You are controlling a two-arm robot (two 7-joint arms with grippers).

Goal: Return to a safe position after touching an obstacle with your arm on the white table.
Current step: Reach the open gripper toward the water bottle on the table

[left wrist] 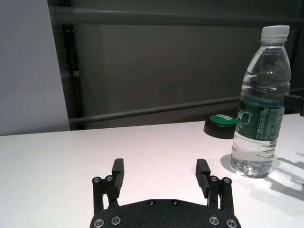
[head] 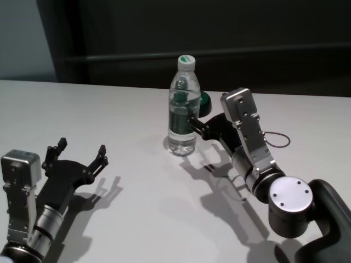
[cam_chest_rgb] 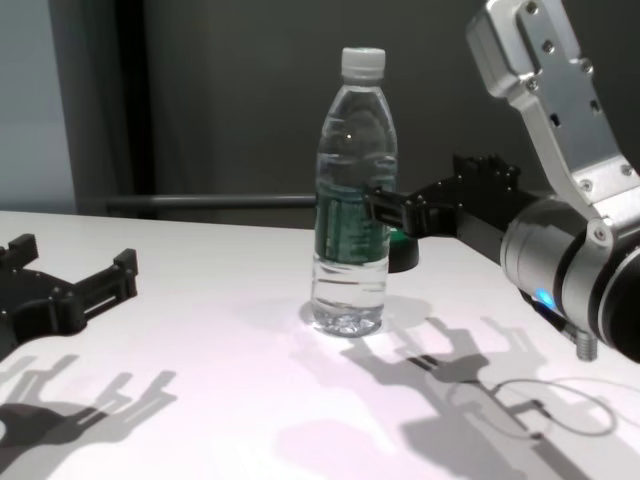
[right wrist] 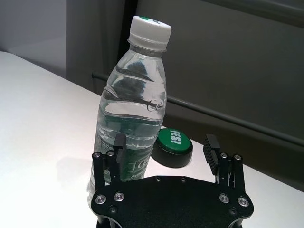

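Note:
The obstacle, a tall clear water bottle [head: 182,112] with a white cap and dark green label, stands upright on the white table [head: 109,104]. My right gripper [head: 198,116] is open, and one finger lies against the bottle's label on its right side. In the chest view the right gripper [cam_chest_rgb: 400,205] meets the bottle [cam_chest_rgb: 352,225] at label height. In the right wrist view the bottle [right wrist: 135,109] stands at one finger, outside the gap of the right gripper [right wrist: 165,145]. My left gripper [head: 82,147] is open and empty, low over the table at the near left.
A small black round object with a green top [head: 204,103] sits just behind the bottle and shows in the left wrist view [left wrist: 219,124]. A thin cable loop [cam_chest_rgb: 540,405] sticks out from my right arm. A dark wall with a rail runs behind the table.

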